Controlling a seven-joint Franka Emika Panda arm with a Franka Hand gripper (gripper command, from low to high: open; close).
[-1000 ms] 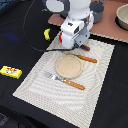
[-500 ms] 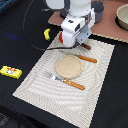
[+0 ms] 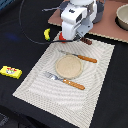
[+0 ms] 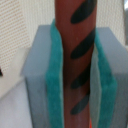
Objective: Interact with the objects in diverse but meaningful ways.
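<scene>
In the wrist view my gripper [image 4: 75, 70] is shut on the brown sausage stick [image 4: 76, 45], which has dark stripes and sits between the teal pads [image 4: 54, 75]. In the exterior view the arm's white head [image 3: 76, 20] hangs over the far edge of the striped placemat [image 3: 35, 80]. One end of the sausage stick [image 3: 87, 41] pokes out beneath it. A yellow banana [image 3: 47, 33] and a red tomato [image 3: 59, 36] lie just to the exterior view's left of the arm. The flat yellow packet [image 3: 10, 71] lies on the black table at the exterior view's left.
On the placemat sit a round tan plate [image 3: 68, 66], an orange-handled knife [image 3: 82, 57] behind it and an orange-handled fork [image 3: 67, 81] in front. A brown board [image 3: 107, 25] with a pale bowl [image 3: 122, 17] stands at the far right. A black cable [image 3: 25, 25] loops at the back.
</scene>
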